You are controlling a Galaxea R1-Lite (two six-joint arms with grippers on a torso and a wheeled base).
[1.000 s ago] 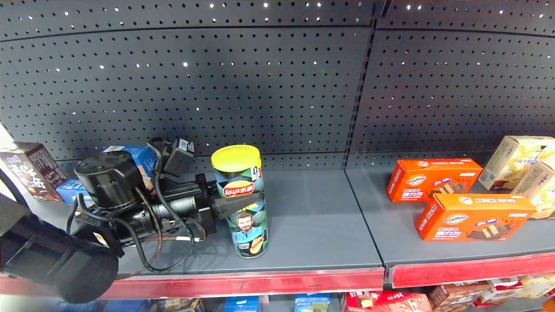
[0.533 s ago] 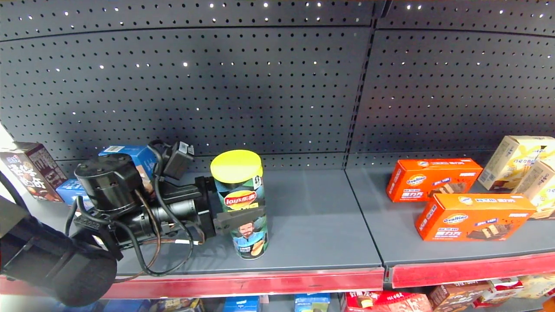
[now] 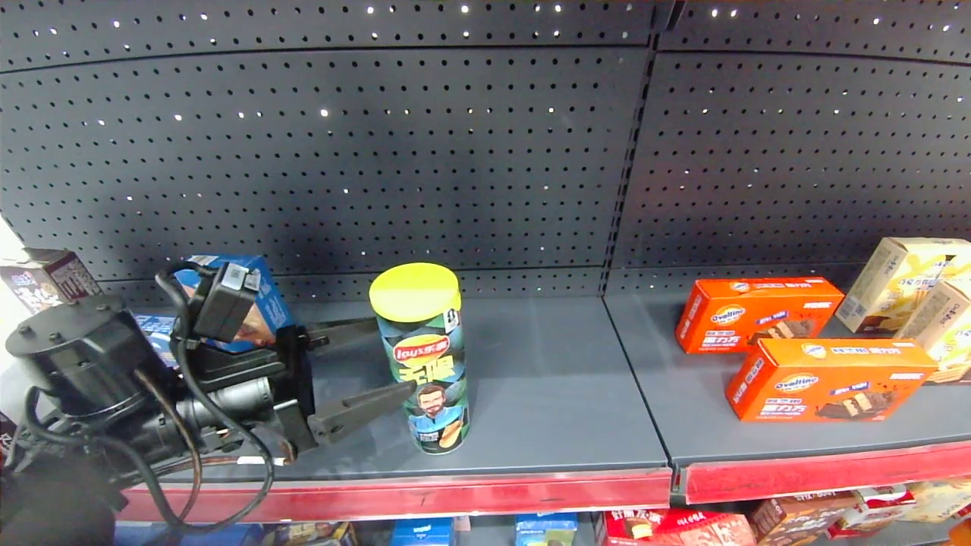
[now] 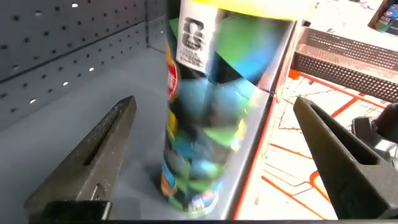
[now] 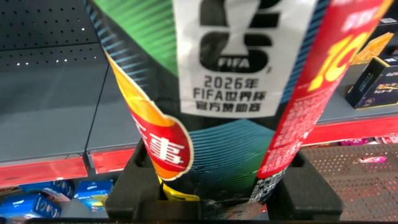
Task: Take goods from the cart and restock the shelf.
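Where the chip can stands: upright on the grey shelf (image 3: 546, 379), near its red front edge and left of the seam between the two shelf boards.
Chip can (image 3: 428, 371): a tall round tube with a flat yellow lid (image 3: 415, 287). Its wrap is dark with green and blue shapes, a red oval logo high on the front and a drawn bearded man lower down.
Left gripper (image 3: 394, 356): lying level just above the shelf at the can's left, spread wide. One finger is on the can's far side and one on its near side. In the left wrist view there is a gap between each finger and the tube.
Second chip can (image 5: 217, 93): the same kind of tube, seen close in the right wrist view. It has a dark wrap with green streaks, a white printed panel and a red band down one side.
Right gripper (image 5: 217, 190): closed around the second chip can's lower end, with black pads at both sides of the tube.
Cart (image 4: 348, 59): a wire-mesh basket beyond the shelf's front edge, seen from the left wrist.
Behind the left gripper: a blue box (image 3: 258, 296) by the pegboard back (image 3: 455, 152).
Right shelf board: two orange boxes (image 3: 831, 378) lying flat, well apart from the chip can, with cream boxes (image 3: 910, 280) beside them.
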